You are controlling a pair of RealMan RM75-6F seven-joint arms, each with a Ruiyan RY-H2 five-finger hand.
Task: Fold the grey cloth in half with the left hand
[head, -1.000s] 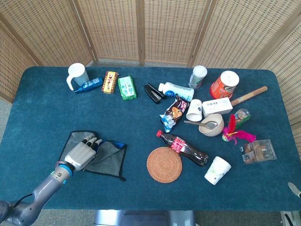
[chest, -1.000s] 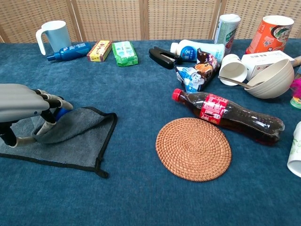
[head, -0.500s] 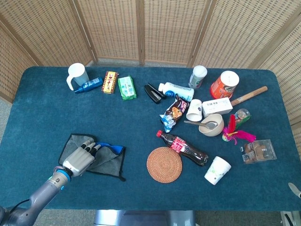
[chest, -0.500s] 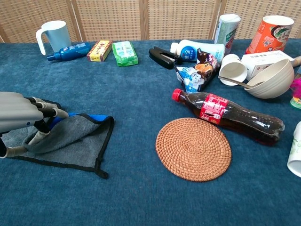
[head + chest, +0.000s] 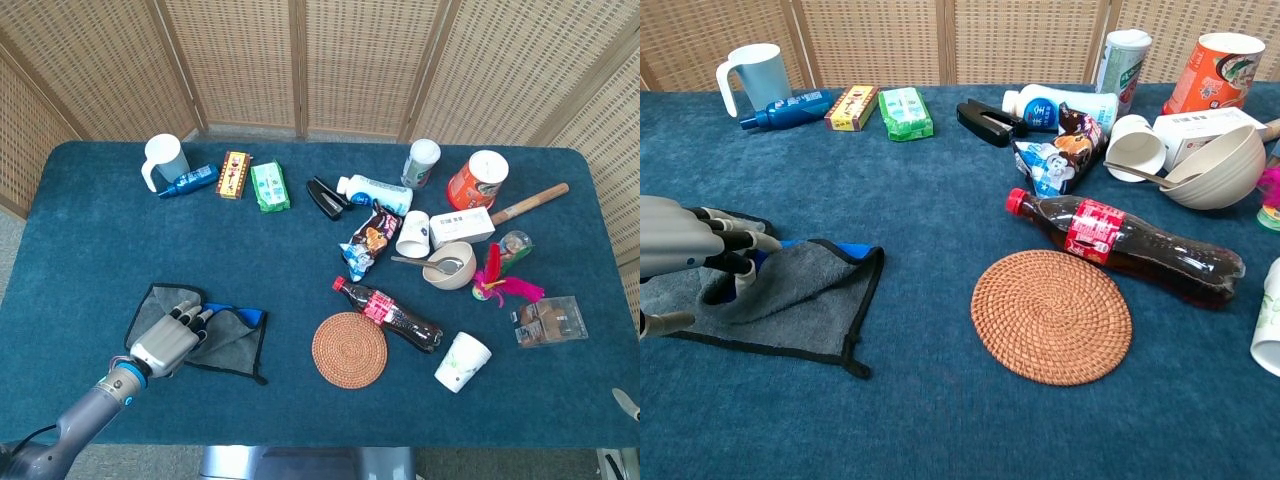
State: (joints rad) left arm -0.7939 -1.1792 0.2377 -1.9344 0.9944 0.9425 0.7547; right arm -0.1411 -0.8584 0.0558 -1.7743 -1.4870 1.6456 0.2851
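Left hand (image 5: 685, 250): your fingers now spread, released.
Grey cloth (image 5: 805, 295): flap still bunched by the fingers (fold not complete); withdraw.

Backdrop: we see a woven rattan folding screen (image 5: 350, 60), wood-framed, angled panels.
Surface (image 5: 300, 250): we note dark teal cloth covering.
Light: we record it even, soft shadows.

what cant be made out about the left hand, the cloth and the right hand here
- Grip: in both views the left hand covers the grey cloth beneath it, so whether it still holds the fold is unclear.
- Left hand in the chest view: cut off by the left edge.
- Blue underside of the cloth: only a strip shows at the edge.
- Right hand: only a sliver at the head view's right edge.
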